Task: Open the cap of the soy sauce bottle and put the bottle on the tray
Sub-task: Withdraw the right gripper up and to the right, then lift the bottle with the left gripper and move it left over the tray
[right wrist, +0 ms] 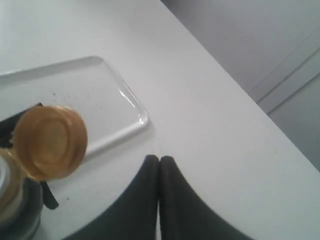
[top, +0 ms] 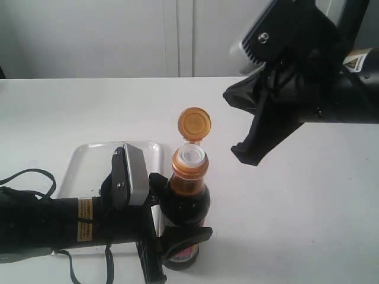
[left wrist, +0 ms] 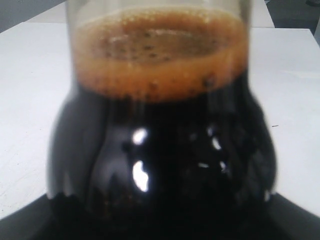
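The soy sauce bottle (top: 188,204) stands upright on the white table just right of the tray (top: 89,160), held round its body by my left gripper (top: 172,222). Its orange-gold cap (top: 194,123) is flipped up and back on its hinge, baring the white spout (top: 190,156). In the left wrist view the dark, foam-topped bottle (left wrist: 160,150) fills the picture. My right gripper (top: 244,154) hangs shut and empty above the table, right of the cap. The right wrist view shows the closed fingertips (right wrist: 150,162), the cap (right wrist: 49,141) and the tray (right wrist: 100,100).
The white table (top: 296,225) stretches right of and behind the bottle. A pale wall with panel seams (top: 177,35) stands behind the table's far edge. The left arm's black body and cables (top: 35,219) lie over the tray's near side.
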